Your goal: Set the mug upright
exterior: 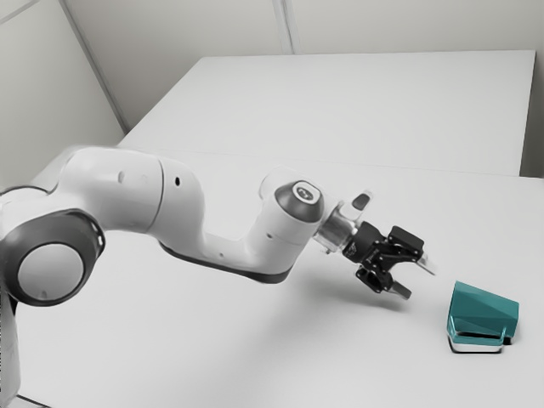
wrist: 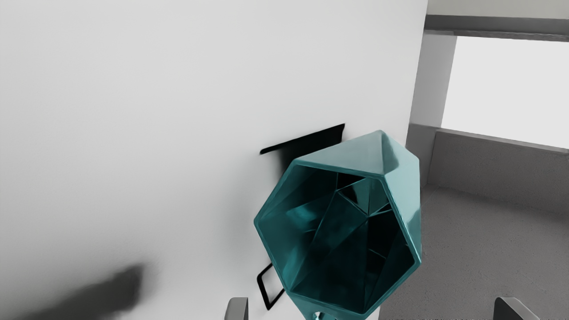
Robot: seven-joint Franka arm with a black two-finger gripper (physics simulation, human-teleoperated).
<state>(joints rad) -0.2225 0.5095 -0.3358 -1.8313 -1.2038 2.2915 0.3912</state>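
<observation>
Since the mug lies on its side on the desk, mouth toward my gripper, whose fingers stand apart and empty, I'd approach slowly, square the fingers to opposite walls, pinch gently, then lift before tipping it base-down. The handle could foul a finger, and the desk's edge beyond warns against pushing.

Free room lies between the gripper and the mug, which blocks the way toward the exterior view's right, on the near side. White tabletop gives wide passage at the far side. The arm bars the exterior view's left. Space opens between the parted fingers.
</observation>
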